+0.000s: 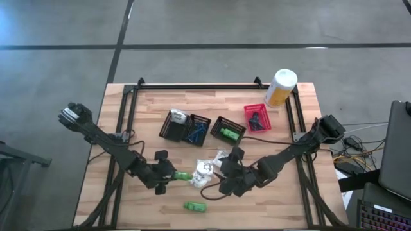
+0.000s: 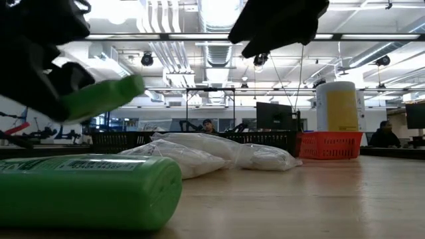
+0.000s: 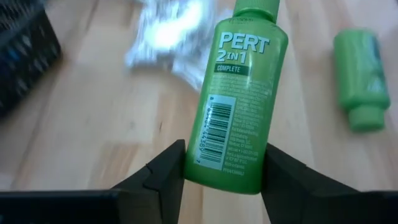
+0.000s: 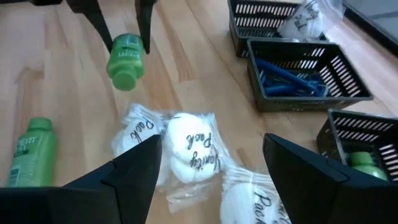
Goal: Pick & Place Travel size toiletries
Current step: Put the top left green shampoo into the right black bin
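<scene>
On the left of the table, a green Pert bottle (image 3: 239,99) is held clamped between the fingers of the left gripper (image 1: 168,178) and lifted clear of the wood, so the carrying step appears to be in hand. Next, a move toward the black basket (image 1: 228,130) already holding a green bottle seems called for. Further right, the right gripper (image 4: 211,168) hovers spread open above the white wrapped packs (image 4: 186,152), while a second green bottle (image 1: 194,206) lies near the front edge.

Bright overhead lighting; blurred wrapped lumps (image 3: 168,34).
</scene>
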You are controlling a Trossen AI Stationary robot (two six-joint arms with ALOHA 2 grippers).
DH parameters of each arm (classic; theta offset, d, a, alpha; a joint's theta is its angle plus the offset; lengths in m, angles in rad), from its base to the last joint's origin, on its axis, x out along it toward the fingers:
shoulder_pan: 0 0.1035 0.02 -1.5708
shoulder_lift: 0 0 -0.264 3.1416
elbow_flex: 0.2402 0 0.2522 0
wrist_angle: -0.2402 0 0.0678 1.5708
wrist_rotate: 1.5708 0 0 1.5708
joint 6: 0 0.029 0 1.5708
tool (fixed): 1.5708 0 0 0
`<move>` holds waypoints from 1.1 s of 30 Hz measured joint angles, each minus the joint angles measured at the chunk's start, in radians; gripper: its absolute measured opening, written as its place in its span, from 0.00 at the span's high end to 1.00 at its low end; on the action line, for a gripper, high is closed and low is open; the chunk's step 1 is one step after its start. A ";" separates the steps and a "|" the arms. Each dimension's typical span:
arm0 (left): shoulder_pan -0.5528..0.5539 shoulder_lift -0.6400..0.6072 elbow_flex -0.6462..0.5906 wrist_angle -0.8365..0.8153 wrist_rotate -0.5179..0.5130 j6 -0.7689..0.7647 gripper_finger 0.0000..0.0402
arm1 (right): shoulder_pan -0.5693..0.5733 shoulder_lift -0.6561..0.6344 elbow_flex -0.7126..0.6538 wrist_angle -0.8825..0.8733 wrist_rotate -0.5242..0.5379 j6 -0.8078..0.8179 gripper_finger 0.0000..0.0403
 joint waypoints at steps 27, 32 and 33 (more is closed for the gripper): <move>0.001 -0.020 0.003 0.347 -0.264 0.354 0.58 | -0.013 0.107 -0.006 0.433 0.027 -0.389 0.30; 0.019 -0.020 0.003 0.393 -0.264 0.396 0.58 | -0.017 0.116 -0.007 0.502 0.008 -0.456 0.28; 0.024 -0.020 0.003 0.395 -0.264 0.401 0.58 | -0.019 0.116 -0.008 0.513 0.002 -0.460 0.27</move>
